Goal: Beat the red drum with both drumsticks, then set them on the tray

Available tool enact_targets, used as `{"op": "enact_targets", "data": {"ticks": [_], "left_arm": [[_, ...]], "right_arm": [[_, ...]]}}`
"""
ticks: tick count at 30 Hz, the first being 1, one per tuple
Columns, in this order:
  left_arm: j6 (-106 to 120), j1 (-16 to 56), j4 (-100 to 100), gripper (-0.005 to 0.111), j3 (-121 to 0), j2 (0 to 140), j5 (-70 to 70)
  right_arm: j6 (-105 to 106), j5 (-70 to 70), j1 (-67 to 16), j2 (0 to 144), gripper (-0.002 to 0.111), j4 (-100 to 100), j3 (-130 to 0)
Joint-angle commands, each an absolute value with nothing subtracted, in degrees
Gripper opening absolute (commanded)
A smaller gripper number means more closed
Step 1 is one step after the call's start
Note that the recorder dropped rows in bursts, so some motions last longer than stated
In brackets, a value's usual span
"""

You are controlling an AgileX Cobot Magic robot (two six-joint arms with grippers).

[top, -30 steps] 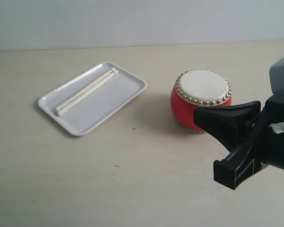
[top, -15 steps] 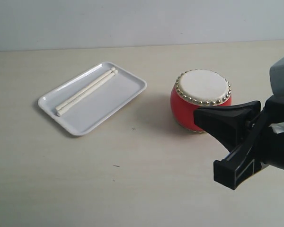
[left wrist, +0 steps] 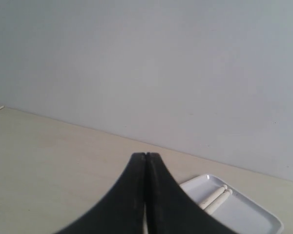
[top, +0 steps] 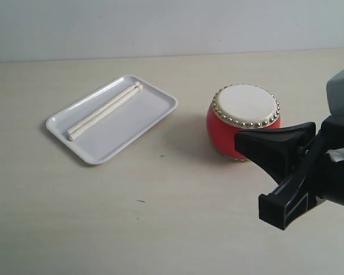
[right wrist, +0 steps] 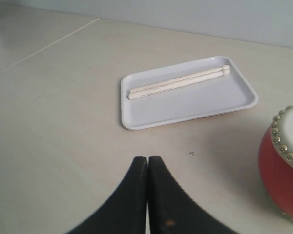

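The two drumsticks (top: 105, 110) lie side by side on the white tray (top: 135, 123) at the left of the table. The red drum (top: 244, 121), cream skin up with brass studs, stands to the tray's right. My right gripper (top: 264, 177) hangs in front of the drum on the near right, shut and holding nothing; its wrist view shows the right gripper (right wrist: 147, 159) above bare table, with the drumsticks (right wrist: 178, 82), tray (right wrist: 136, 117) and drum (right wrist: 283, 168) beyond. My left gripper (left wrist: 145, 155) is shut and empty, with the tray (left wrist: 263, 214) and drumstick tips (left wrist: 219, 195) behind it.
A pale wall runs behind the beige table (top: 103, 229). A small dark cross mark (top: 162, 155) sits on the table between tray and drum. The left arm does not appear in the exterior view.
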State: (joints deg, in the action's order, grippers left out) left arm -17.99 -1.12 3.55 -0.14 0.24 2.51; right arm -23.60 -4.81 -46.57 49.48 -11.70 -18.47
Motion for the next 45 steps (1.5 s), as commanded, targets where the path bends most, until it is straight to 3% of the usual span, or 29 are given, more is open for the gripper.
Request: {"op": "enact_targets", "data": {"ticks": [1,12,14,18,22,24,45], "left_arm": [[-18.23,-1.34,3.82,0.000,0.00,0.00,1.69],[-18.23,-1.34,3.82,0.000,0.00,0.00,1.69],[-18.23,-1.34,3.82,0.000,0.00,0.00,1.69],[-18.23,-1.34,3.82,0.000,0.00,0.00,1.69],[-18.23,-1.34,3.82,0.000,0.00,0.00,1.69],[-18.23,-1.34,3.82,0.000,0.00,0.00,1.69],[-18.23,-1.34,3.82,0.000,0.00,0.00,1.69]], "right_arm": [[-23.23,-5.24,-46.67,49.29,0.000,-12.26,-18.23],[-19.11,-5.47,-45.02,47.70,0.000,-12.95,-18.10],[-21.34,-8.40,-39.45,44.19,0.000,-12.44,-16.75],[-25.32,-8.46,-16.37,25.48,0.000,-12.62,-8.57],[-18.72,-8.22,-7.12,6.54,0.000,-14.54,0.00],[-18.72,3.15,-4.83,1.43,0.000,-13.76,0.00],[-17.99,4.35,-3.72,0.00,0.000,-11.21,0.00]]}}
